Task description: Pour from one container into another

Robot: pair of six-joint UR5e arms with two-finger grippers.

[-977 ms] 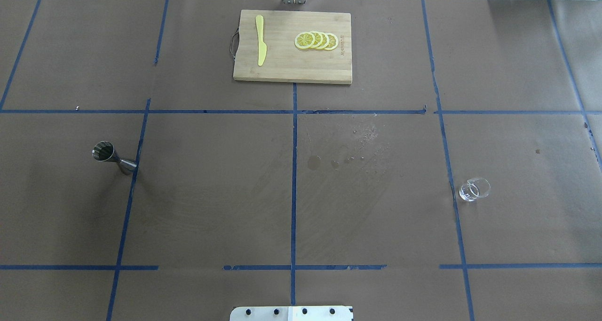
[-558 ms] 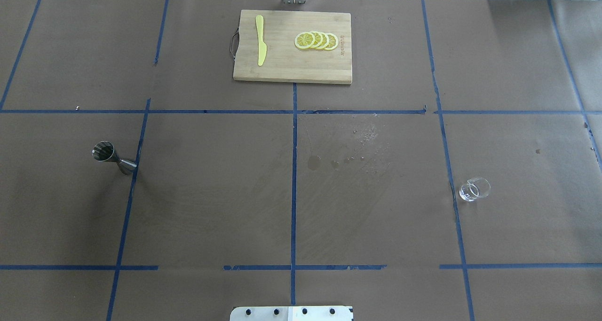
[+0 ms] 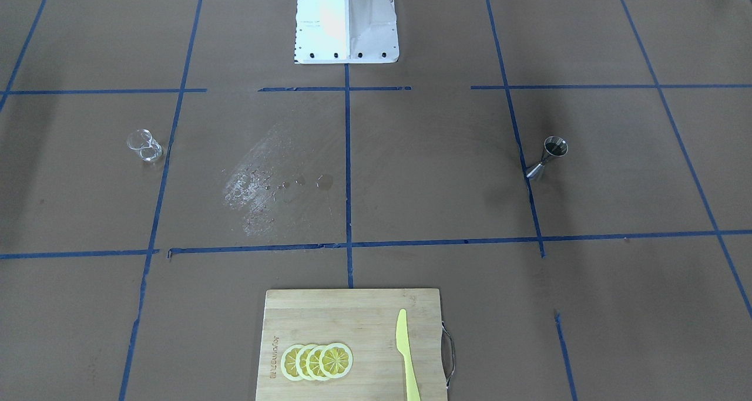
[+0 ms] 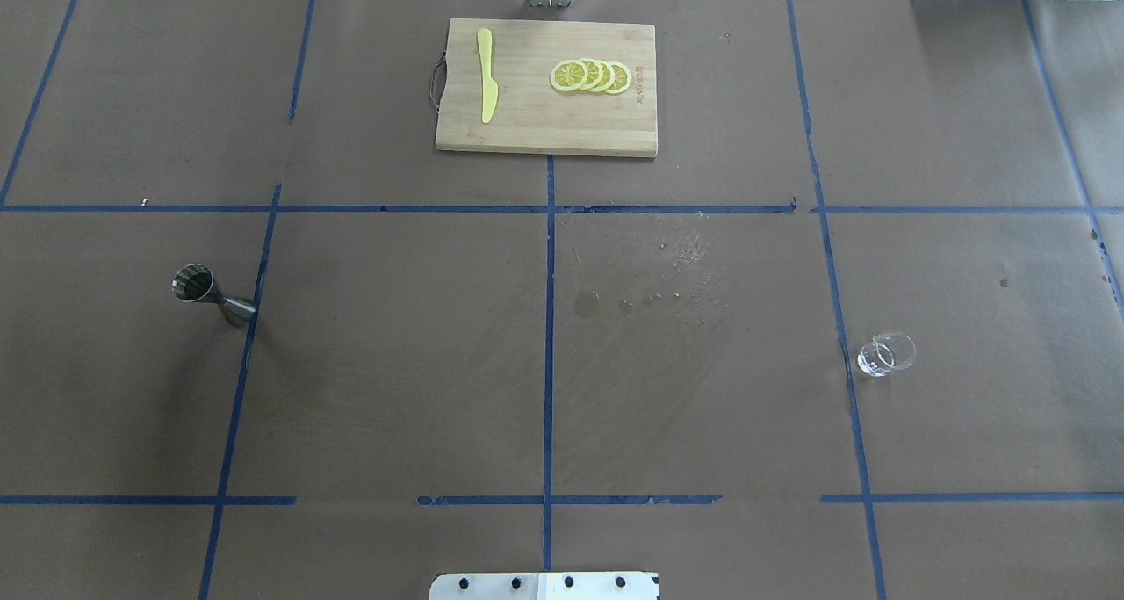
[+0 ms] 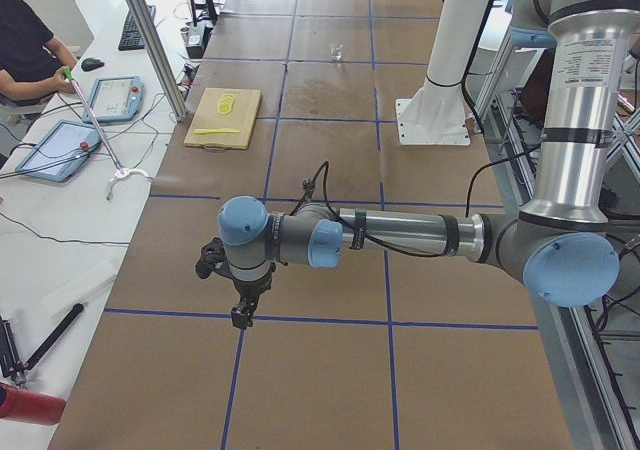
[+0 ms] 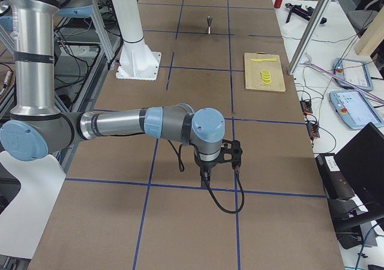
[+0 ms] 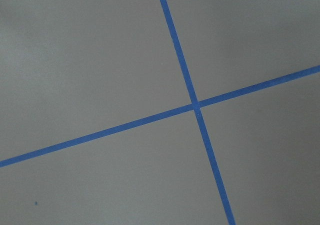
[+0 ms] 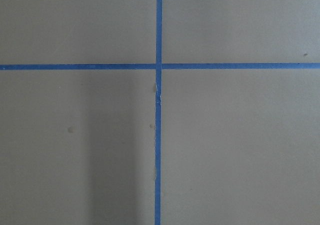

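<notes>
Unmoved since earlier: glass cup (image 4: 885, 354), jigger (image 4: 213, 294) upright, well apart; left gripper (image 5: 242, 313), right gripper (image 6: 204, 172): cannot tell if clenched.

The left gripper (image 5: 241, 313) and the right gripper (image 6: 206, 171) show only in the side views, dark and small, so I cannot tell how their jaws stand. In those views the glass cup (image 5: 337, 52) and the jigger (image 6: 209, 24) are tiny specks at the far end of the table, and what is inside them cannot be read. In the front-facing view the lower edge cuts off the cutting board (image 3: 352, 307) and the handle end of the yellow knife (image 3: 405, 354).
</notes>
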